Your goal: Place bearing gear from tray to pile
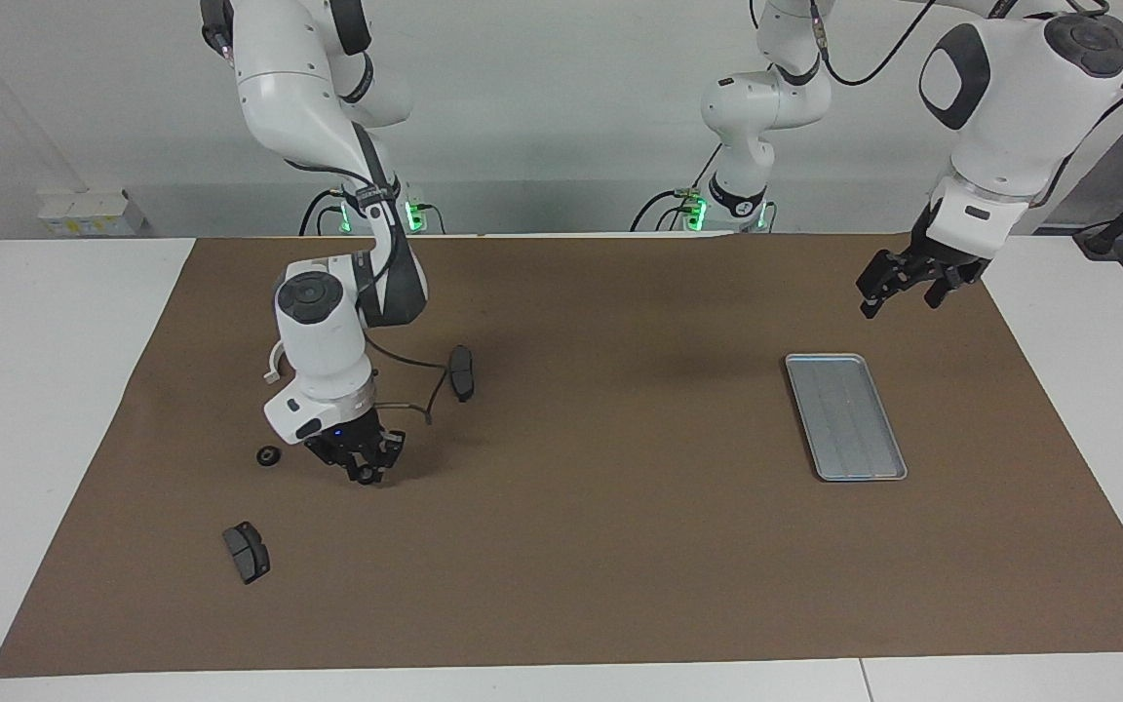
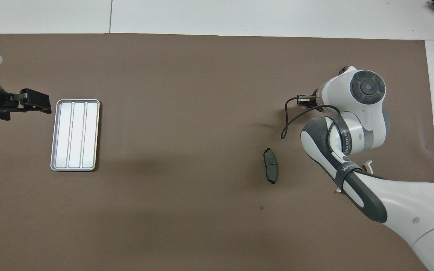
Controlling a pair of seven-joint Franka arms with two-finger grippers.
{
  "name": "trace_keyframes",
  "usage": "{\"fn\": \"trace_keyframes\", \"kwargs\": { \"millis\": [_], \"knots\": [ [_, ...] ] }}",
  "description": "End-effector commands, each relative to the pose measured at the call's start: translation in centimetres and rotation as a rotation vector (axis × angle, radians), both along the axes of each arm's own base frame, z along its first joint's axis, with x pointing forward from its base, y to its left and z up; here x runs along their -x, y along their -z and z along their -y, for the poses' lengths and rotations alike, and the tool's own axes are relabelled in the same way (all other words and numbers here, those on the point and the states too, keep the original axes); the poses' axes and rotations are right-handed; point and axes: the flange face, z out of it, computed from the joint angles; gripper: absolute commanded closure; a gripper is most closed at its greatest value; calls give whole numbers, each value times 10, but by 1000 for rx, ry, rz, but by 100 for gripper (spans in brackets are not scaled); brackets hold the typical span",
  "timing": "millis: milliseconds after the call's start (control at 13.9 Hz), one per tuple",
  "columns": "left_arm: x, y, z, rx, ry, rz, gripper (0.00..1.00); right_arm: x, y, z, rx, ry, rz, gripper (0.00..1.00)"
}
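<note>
Small dark bearing gear (image 1: 365,475) sits pinched in your right gripper (image 1: 364,472), low over the brown mat (image 1: 620,546).
Your left gripper (image 1: 898,291), fingers apart, waits near the ridged silver-grey metal tray (image 1: 845,416); arm lettering is unreadable.

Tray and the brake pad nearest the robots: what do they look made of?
Tray: likely metal, silver-grey with a bright sheen seen from overhead, pressed lengthwise ridges, raised rim. Brake pad: dark grey, matte and dull, probably friction material on a backing plate, though the backing can't be made out.

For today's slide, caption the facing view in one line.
Right gripper carries a gear over the pile; left gripper waits open near the empty tray.
</note>
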Motion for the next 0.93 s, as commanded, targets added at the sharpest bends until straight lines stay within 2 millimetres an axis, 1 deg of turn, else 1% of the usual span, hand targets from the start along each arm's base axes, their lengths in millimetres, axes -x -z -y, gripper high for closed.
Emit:
{"fn": "trace_keyframes", "kwargs": {
  "millis": [0,72,144,216,288,359,503,719,791,863],
  "knots": [
    [6,-2,-2,-19,0,11,0,-6,21,26,-7,-25,18,100],
    [6,-2,-2,-19,0,11,0,-8,18,28,-4,-36,16,91],
    [6,-2,-2,-19,0,11,0,-9,17,29,0,-48,20,51],
    [6,-2,-2,-19,0,11,0,-10,15,30,1,-57,24,5],
    [6,-2,-2,-19,0,11,0,-11,9,29,-1,-49,32,0],
    [6,-2,-2,-19,0,11,0,-9,-5,27,4,-55,37,0],
    [6,-2,-2,-19,0,12,0,-3,-43,31,13,-43,32,0],
    [6,-2,-2,-19,-2,11,0,17,-118,39,28,-16,15,0],
    [6,-2,-2,-19,0,11,0,26,-140,44,11,4,3,0],
    [6,-1,-2,-19,-2,9,0,33,-160,44,-22,25,2,0]
  ]
}}
